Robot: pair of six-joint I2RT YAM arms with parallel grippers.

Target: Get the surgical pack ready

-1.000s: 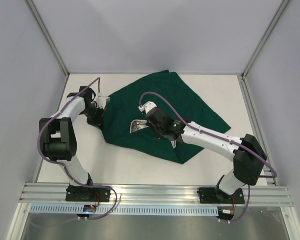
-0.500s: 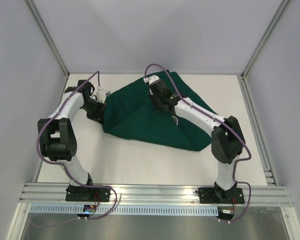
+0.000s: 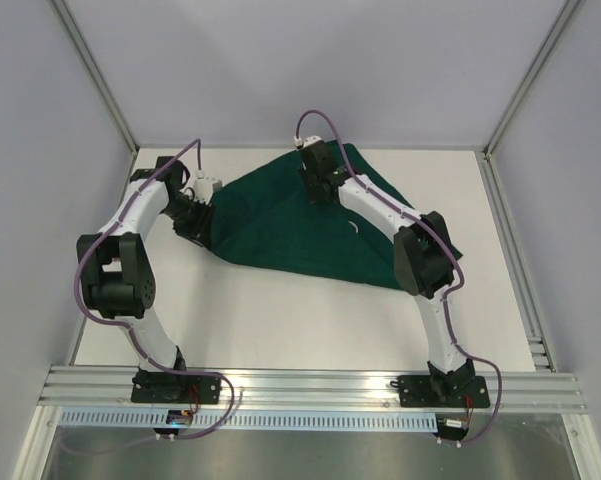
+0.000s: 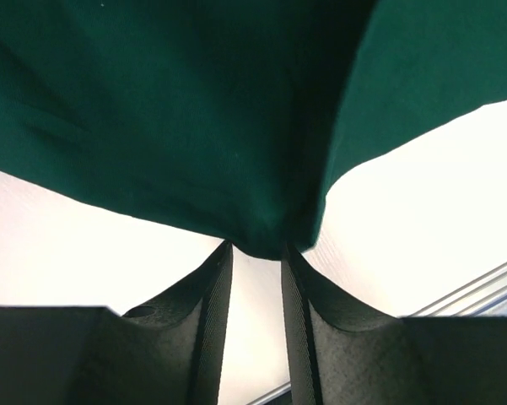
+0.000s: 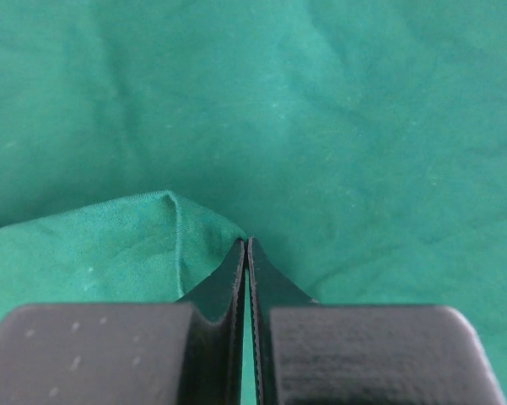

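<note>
Green cloth (image 3: 290, 238) sits upper-middle on the worktop (image 3: 280, 310); right end effector (image 3: 321, 188) pinches a folded corner, left end effector (image 3: 195, 222) is opening at the frame-left tip. I'd keep it taut, then lower flat.

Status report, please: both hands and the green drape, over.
Left hand opening at drape edge. Right hand shut on drape fold, far side. Nothing seen in the way.
</note>
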